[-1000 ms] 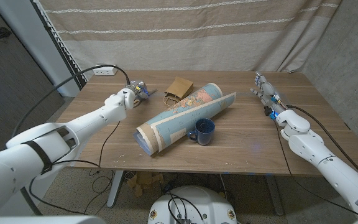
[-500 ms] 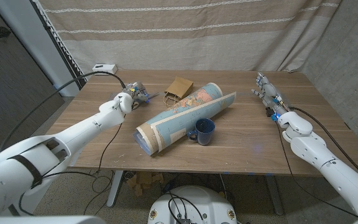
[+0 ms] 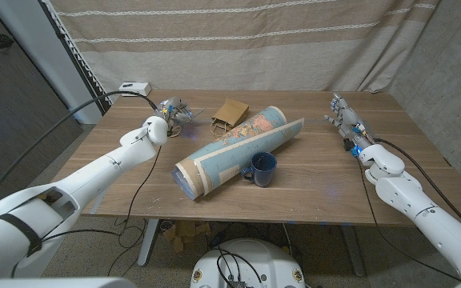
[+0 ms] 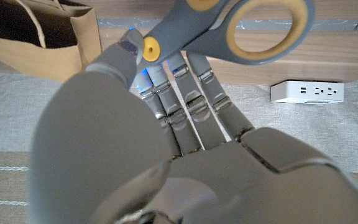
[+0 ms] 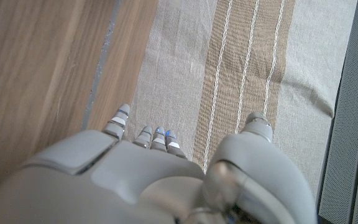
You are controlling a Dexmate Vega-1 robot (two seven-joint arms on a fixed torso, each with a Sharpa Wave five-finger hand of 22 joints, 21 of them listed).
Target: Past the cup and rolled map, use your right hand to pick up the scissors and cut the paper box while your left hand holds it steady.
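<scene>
Head view. The scissors (image 3: 189,117) are held by the left hand above the far left part of the table (image 3: 318,176), between that hand (image 3: 171,114) and the paper box (image 3: 230,113), a brown bag-like piece with handles. In the left wrist view the scissors (image 4: 229,31), grey with yellow-lined handle loops, sit right at the fingertips (image 4: 166,59) of the left hand (image 4: 166,137), and the box (image 4: 42,31) lies just beyond. The fingers are extended along the tool, not wrapped round it, but the hand is holding it.

The right hand (image 3: 344,120) stands near the far right edge, well apart from the scissors, fingers spread and grasping nothing; in the right wrist view the same hand (image 5: 166,168) reaches past the table edge towards the curtain (image 5: 241,62).

The map (image 3: 234,152) lies diagonally across the middle, its long axis running from near left to far right, with the cup (image 3: 262,168) touching its near side. Both lie between the right hand and the scissors.

Judgement: the left hand already holds the scissors, yet the task assigns the scissors to the right hand. That hand must cross leftward behind the far end of the map. The scissors' long axis appears to run roughly across the table, handles away from the box, though the head view is too small to confirm.
</scene>
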